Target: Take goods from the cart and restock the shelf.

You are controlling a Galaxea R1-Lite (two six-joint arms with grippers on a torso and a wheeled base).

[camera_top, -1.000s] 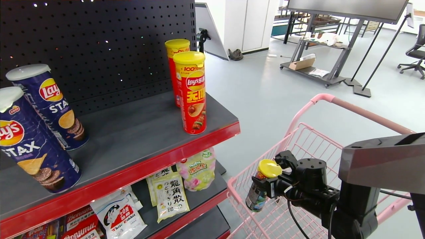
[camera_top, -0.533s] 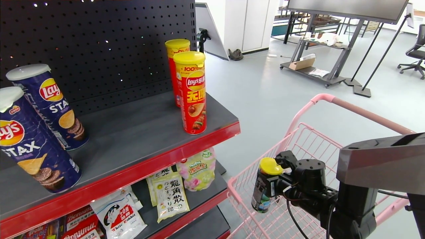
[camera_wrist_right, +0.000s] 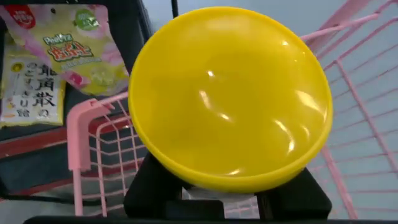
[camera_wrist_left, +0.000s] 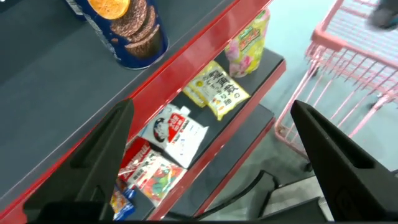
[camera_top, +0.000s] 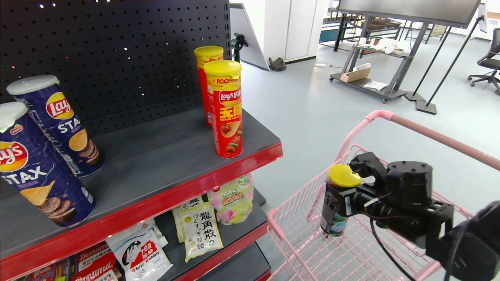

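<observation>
The right hand [camera_top: 345, 197] is clenched on a can [camera_top: 332, 220] with a yellow lid [camera_top: 343, 175], gripping it from the side just under the lid. The can hangs about upright over the front part of the pink cart [camera_top: 291, 244], inside the line of its wire rim. I cannot tell whether its base touches the wire floor. Seen from the right wrist, the lid sits right above the dark fingers [camera_wrist_right: 158, 190] pressing the can from both sides.

The cart stands just beside the right end of the shelf [camera_top: 164, 164]. The top board, grey with a red front edge, carries two red tubes [camera_top: 228, 113] with yellow lids near that end, one behind the other. Two blue tubes [camera_top: 58, 121] with white lids stand at the left, well apart from the red ones. A black pegboard [camera_top: 117, 50] backs them. On the board below lie bags of sweets [camera_top: 201, 230], all behind the front edge.

The left hand [camera_wrist_left: 211, 109] is released, its two fingers spread wide with nothing between them, and it hovers off the front of the shelf above the lower board's bags
</observation>
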